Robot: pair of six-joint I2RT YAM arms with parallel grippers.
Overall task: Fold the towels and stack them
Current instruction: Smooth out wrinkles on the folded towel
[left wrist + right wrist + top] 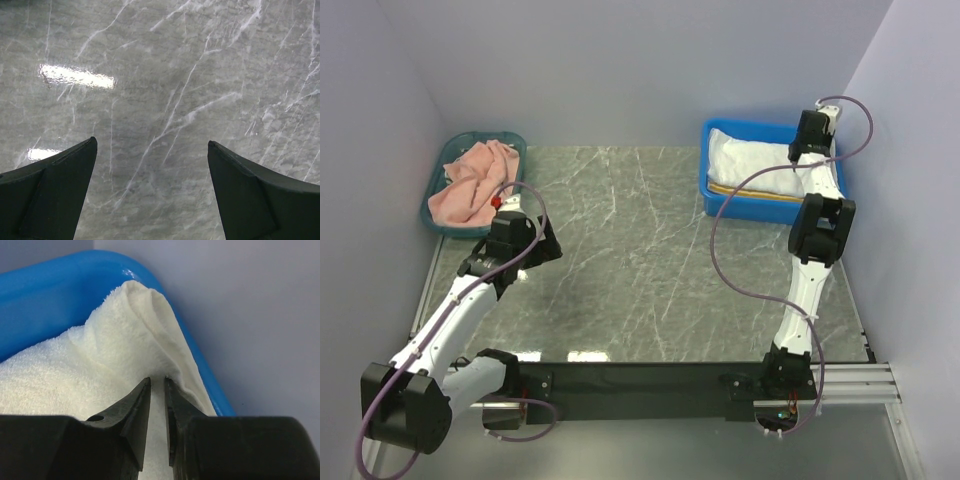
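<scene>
A plain white towel [748,158] lies in a blue bin [720,206] at the back right, and a yellowish striped edge [760,192] shows under it. In the right wrist view my right gripper [157,382] is shut on a raised fold of the white towel [100,365] near the bin's wall [45,295]. A salmon pink towel [470,186] sits crumpled in a teal basket [438,170] at the back left. My left gripper [544,246] hovers in front of that basket, open [151,145], with only the marble table [165,75] between its fingers.
Grey walls close in the table on the left, back and right. The blue bin stands close to the right wall [260,315]. A black bar [640,385] runs along the near edge between the arm bases.
</scene>
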